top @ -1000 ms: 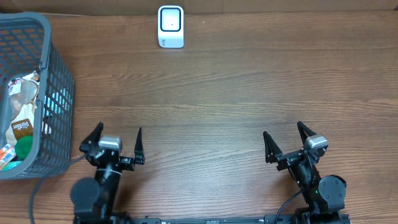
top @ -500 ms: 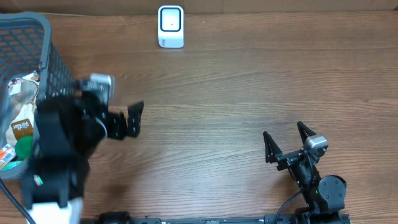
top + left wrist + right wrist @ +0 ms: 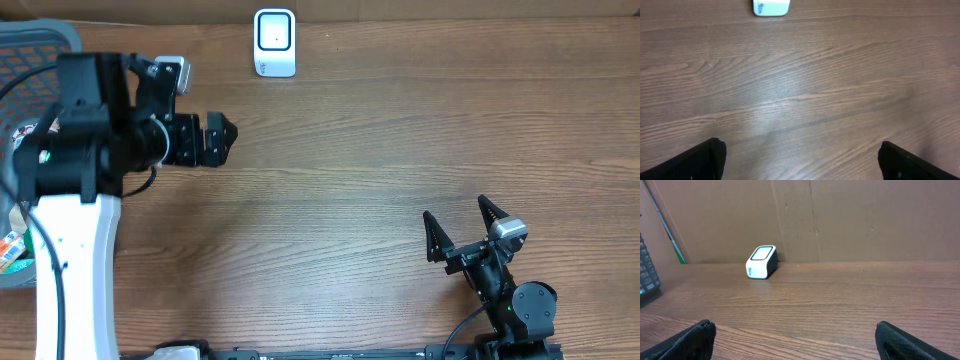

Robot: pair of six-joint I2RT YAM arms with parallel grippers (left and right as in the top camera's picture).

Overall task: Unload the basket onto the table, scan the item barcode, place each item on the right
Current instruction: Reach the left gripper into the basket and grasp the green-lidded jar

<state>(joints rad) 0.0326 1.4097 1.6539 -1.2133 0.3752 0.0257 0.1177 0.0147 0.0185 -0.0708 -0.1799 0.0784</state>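
The wooden table (image 3: 360, 170) lay open across its middle, with wide room between the arms. At the far edge a white scanner (image 3: 274, 42) stood just before a cardboard wall (image 3: 850, 215) that closed that side. A grey basket (image 3: 35, 32) blocked the left end, the left arm (image 3: 90, 150) stretched above it. The right gripper (image 3: 460, 225) sat at the near edge.

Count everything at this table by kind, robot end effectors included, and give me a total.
Barcode scanner: 1
Basket: 1 (what lies in it is too hidden to count)
End effectors: 2, the left end effector and the right end effector, both open
Total: 4
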